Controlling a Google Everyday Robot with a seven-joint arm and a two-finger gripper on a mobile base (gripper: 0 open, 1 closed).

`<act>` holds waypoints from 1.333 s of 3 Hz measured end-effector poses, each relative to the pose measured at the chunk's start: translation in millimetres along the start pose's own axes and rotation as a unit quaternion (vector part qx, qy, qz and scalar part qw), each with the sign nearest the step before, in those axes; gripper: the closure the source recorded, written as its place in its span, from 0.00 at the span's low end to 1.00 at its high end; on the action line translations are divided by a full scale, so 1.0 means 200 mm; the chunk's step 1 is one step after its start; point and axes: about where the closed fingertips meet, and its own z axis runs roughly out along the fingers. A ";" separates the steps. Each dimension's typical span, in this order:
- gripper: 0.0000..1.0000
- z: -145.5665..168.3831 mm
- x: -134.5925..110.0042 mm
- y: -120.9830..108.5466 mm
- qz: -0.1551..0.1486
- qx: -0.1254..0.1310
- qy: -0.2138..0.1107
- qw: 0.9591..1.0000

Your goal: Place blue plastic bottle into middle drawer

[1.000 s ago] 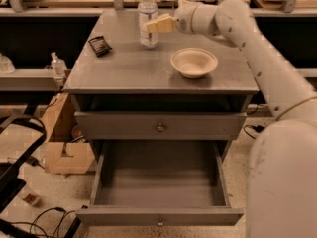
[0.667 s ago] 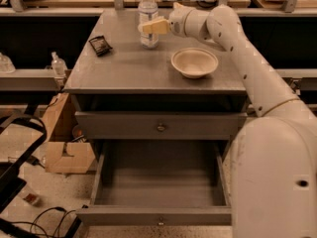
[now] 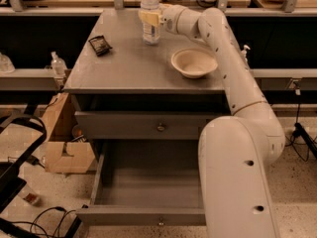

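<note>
The blue plastic bottle (image 3: 150, 15), clear with a white cap and a pale label band, stands upright at the back of the cabinet top (image 3: 133, 68). My gripper (image 3: 150, 18) reaches in from the right at the height of the label and overlaps the bottle. The bottle still rests on the top. The middle drawer (image 3: 148, 214), grey with a small round knob, is pulled out and open below, with nothing showing inside. My arm's white body covers the drawer's right part.
A white bowl (image 3: 194, 62) sits to the right of the bottle. A small black object (image 3: 100, 44) lies at the left. The upper knobbed drawer (image 3: 160, 126) is shut. A cardboard box (image 3: 67, 145) and cables are on the floor at the left. A pump bottle (image 3: 58, 63) stands on the left shelf.
My gripper has moved left along the back of the cabinet top and now sits against the bottle. The bottle has shifted slightly back; the bowl and drawers have not moved.
</note>
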 end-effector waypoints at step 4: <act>1.00 -0.03 -0.12 0.03 -0.016 -0.007 0.010 1.000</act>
